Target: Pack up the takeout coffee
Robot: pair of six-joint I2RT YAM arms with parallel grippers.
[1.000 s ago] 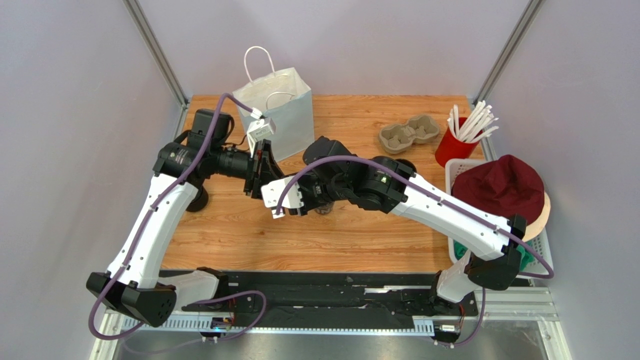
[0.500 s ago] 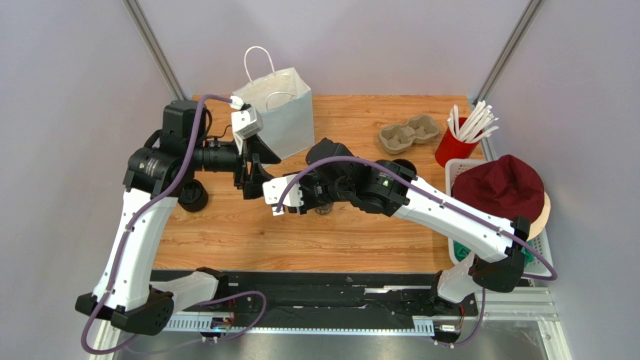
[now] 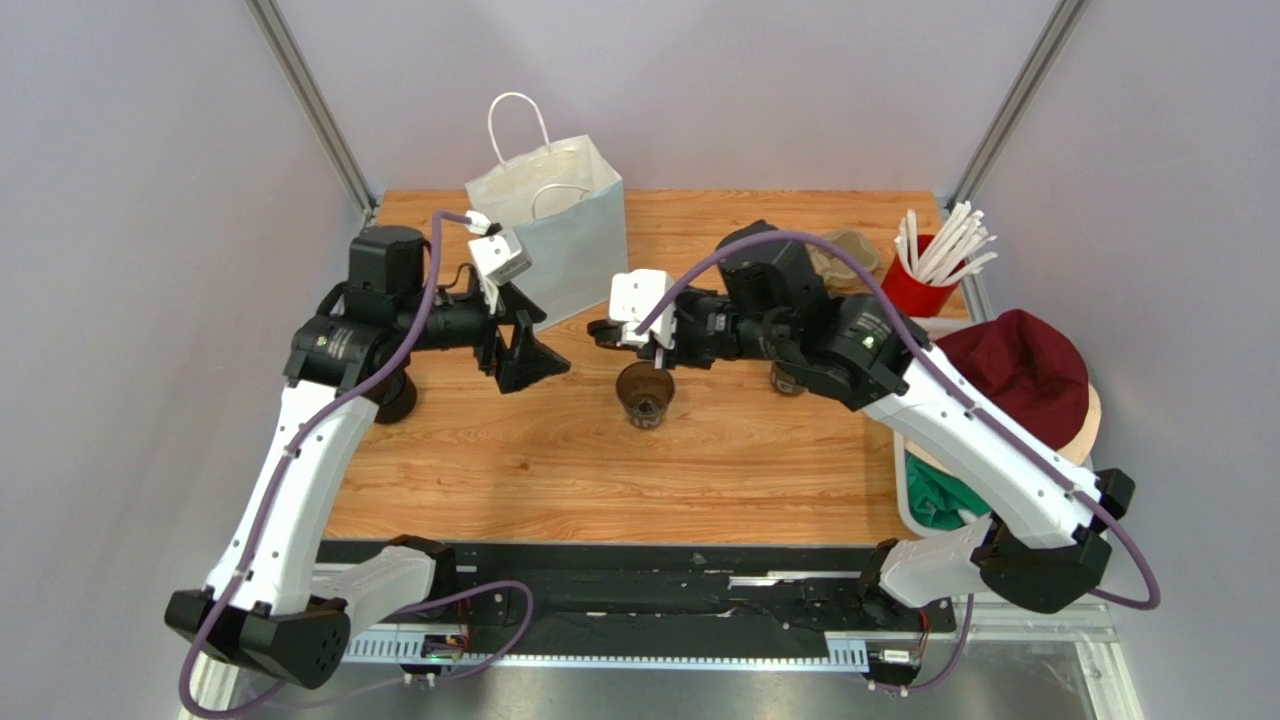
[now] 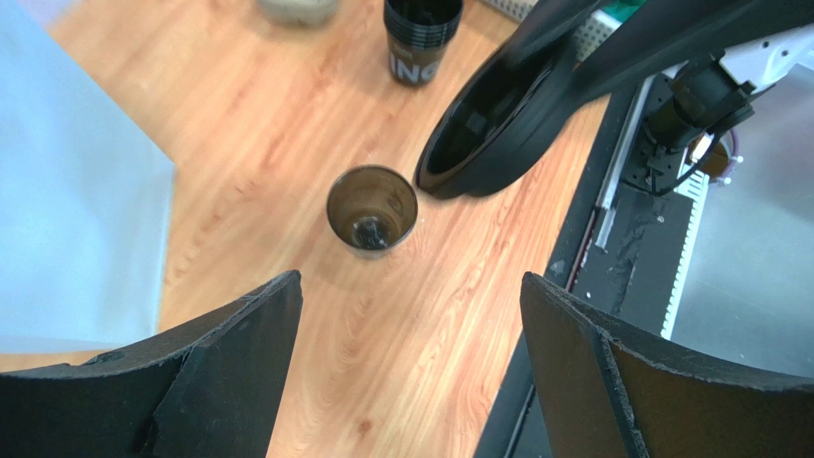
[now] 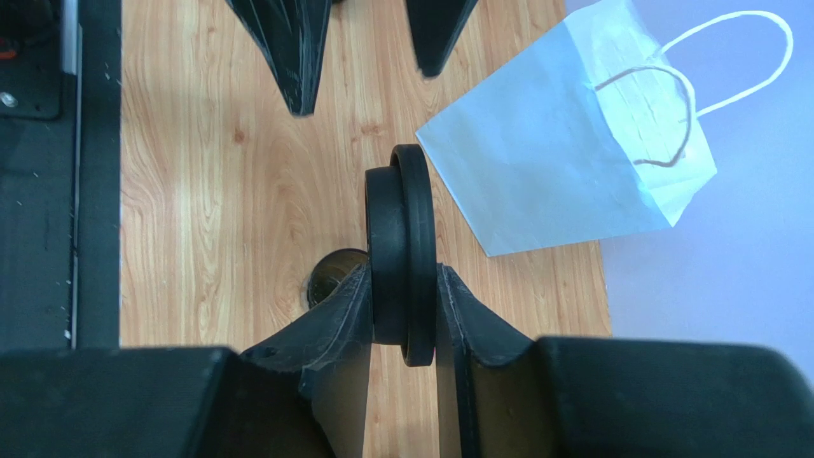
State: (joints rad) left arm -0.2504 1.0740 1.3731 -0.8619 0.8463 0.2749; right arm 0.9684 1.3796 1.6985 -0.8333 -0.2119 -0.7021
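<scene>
A small round black disposable coffee cup (image 3: pixel 645 393) stands upright and uncovered on the light wooden table (image 3: pixel 496 465), out in the open in front of the tall white paper bag with cord handles (image 3: pixel 549 225) and well apart from it. Looking down from the left wrist, the cup (image 4: pixel 372 207) is brown inside, with something dark and glossy at the bottom that I cannot make out. The right hand (image 3: pixel 639 338) hangs high above the cup, its two fingers pressed tight on a round black plastic lid (image 5: pixel 401 253) held on edge. From that wrist the lid and the fingers hide part of the cup, and much of its open mouth shows. The lid passes as a dark blur (image 4: pixel 492 124) in the left wrist view. The left hand (image 3: pixel 538 342) hovers to the left of the cup with its fingers spread wide, nothing between them, touching neither the cup nor the bag. A second black cup with pale lettering (image 4: pixel 420 38) stands farther along the table, cut off by the top edge of the left wrist view and mostly hidden under the right arm from above. The brown moulded-pulp cup carrier (image 3: pixel 854 245) is partly hidden behind that arm. A red cup of white straws (image 3: pixel 909 288) sits at the table's far right corner. Something dark and round (image 3: pixel 394 399) lies under the left forearm, too hidden to identify.
</scene>
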